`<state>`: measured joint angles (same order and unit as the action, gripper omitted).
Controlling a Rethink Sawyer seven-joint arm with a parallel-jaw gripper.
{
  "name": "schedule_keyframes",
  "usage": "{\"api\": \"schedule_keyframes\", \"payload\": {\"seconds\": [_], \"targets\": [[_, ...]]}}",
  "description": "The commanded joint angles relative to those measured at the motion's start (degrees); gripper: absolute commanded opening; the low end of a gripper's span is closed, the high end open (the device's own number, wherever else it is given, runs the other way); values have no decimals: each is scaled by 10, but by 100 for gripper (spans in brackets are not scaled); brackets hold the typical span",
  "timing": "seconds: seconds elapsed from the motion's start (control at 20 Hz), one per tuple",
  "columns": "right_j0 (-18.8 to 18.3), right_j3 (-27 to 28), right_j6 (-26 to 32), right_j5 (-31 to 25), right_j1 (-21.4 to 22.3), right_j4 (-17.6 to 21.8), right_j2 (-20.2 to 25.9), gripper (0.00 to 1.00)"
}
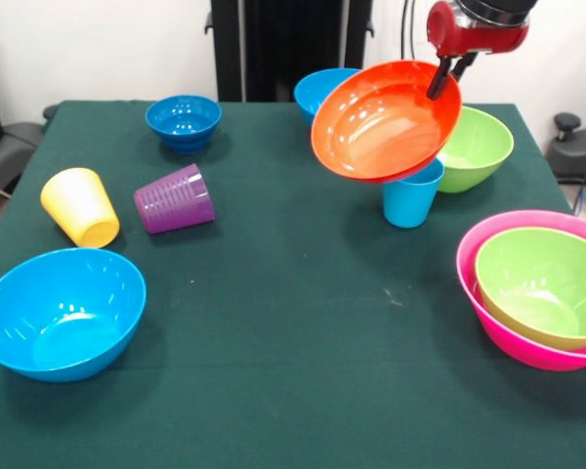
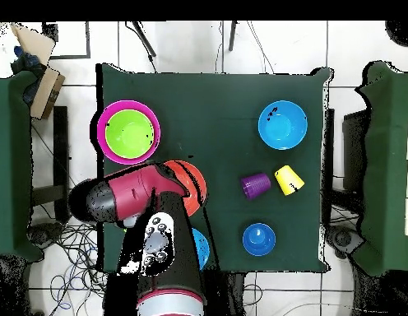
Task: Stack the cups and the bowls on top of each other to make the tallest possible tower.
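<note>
Arm enters at upper right of the front view. Claw [image 1: 447, 76] clenched on the far rim of the orange bowl [image 1: 383, 122], which hangs tilted, clear of the bench [image 1: 293, 322], above the light blue cup [image 1: 410, 202]. Lime bowl [image 1: 477, 147] just right.

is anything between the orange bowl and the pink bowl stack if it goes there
Nothing visible does. The gripper holds the orange bowl lifted above the light blue cup; bare cloth lies between it and the pink bowl holding a green bowl.
</note>
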<state>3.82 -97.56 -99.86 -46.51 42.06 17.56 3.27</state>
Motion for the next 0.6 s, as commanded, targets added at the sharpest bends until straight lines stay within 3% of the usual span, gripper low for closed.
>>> {"api": "schedule_keyframes", "payload": {"seconds": [0.05,0.6], "targets": [[12,9,-76,25,-35,9,9,0],[29,10,-97,28,-38,6,0,0]]}}
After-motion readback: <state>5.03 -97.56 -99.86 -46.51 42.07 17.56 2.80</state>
